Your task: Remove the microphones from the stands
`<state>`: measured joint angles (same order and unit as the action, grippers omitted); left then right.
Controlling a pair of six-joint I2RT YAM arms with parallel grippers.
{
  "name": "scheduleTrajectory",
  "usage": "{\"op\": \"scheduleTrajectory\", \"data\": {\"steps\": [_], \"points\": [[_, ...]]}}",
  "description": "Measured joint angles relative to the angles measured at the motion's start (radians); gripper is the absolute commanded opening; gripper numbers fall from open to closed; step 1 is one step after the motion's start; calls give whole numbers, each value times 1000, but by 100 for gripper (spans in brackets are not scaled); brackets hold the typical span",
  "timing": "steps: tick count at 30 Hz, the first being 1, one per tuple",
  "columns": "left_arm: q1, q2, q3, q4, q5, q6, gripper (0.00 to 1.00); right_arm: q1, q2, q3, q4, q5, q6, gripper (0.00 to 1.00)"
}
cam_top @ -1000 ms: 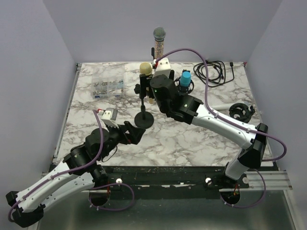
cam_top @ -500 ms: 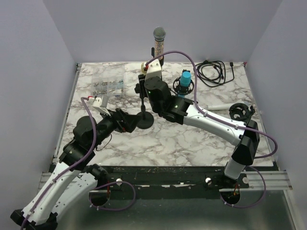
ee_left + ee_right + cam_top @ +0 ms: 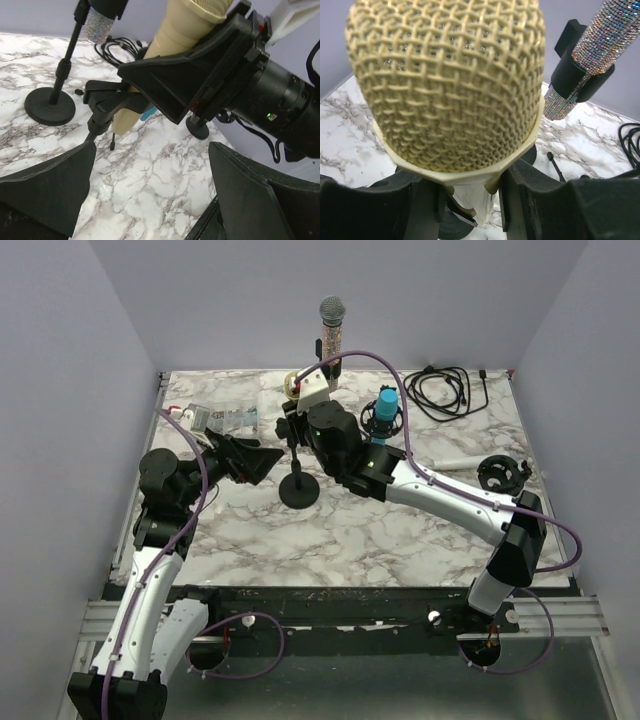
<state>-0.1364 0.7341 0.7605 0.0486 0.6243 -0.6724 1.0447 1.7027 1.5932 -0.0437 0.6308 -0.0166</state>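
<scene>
The cream microphone (image 3: 445,80) stands tilted with its lower end at the black clip (image 3: 110,97) of the stand (image 3: 299,490). My right gripper (image 3: 470,200) is shut on its handle just below the mesh head, one finger on each side. In the top view the right gripper (image 3: 300,405) sits over the stand's top and hides most of the microphone. In the left wrist view the cream handle (image 3: 165,40) runs behind a right finger (image 3: 190,75). My left gripper (image 3: 252,460) is open and empty, raised just left of the stand's pole.
A sparkly silver microphone (image 3: 331,315) stands on its own stand at the back. A blue microphone (image 3: 386,405), a coiled black cable (image 3: 445,390), a black ring mount (image 3: 503,472) and a clear plastic box (image 3: 225,420) lie around.
My left arm has lifted and swung back to the left, its open gripper now higher beside the pole. My right gripper has shifted a little left at the stand's top.
</scene>
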Motion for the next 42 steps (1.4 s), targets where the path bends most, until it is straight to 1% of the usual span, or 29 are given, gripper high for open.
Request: {"op": "scheduleTrajectory", "data": {"steps": [1,3,6,10,13,18,23,28,31,36,42], "points": [[2,10,0,14,19,6,99,-4,0,2,-3,-18,-1,10],[4,39,11,25,64,34,99,-12,0,10,-14,-56,0,1],[6,71,46,29,102,79,98,-24,1,29,-47,-110,6,1],[15,76,90,28,126,156,97,-35,7,60,-92,-169,15,1],[29,86,129,12,156,229,94,-43,8,75,-121,-217,16,1],[32,186,257,-102,223,392,92,-63,14,103,-161,-301,15,1],[40,235,254,-130,266,482,88,-85,43,149,-196,-368,14,1],[50,301,252,-121,291,524,81,-92,63,177,-207,-400,12,1],[62,375,252,-78,313,526,78,-95,67,185,-216,-412,11,1],[95,436,226,15,346,484,77,-105,72,194,-220,-436,13,1],[102,459,197,121,399,414,82,-105,80,205,-225,-445,16,1]]}}
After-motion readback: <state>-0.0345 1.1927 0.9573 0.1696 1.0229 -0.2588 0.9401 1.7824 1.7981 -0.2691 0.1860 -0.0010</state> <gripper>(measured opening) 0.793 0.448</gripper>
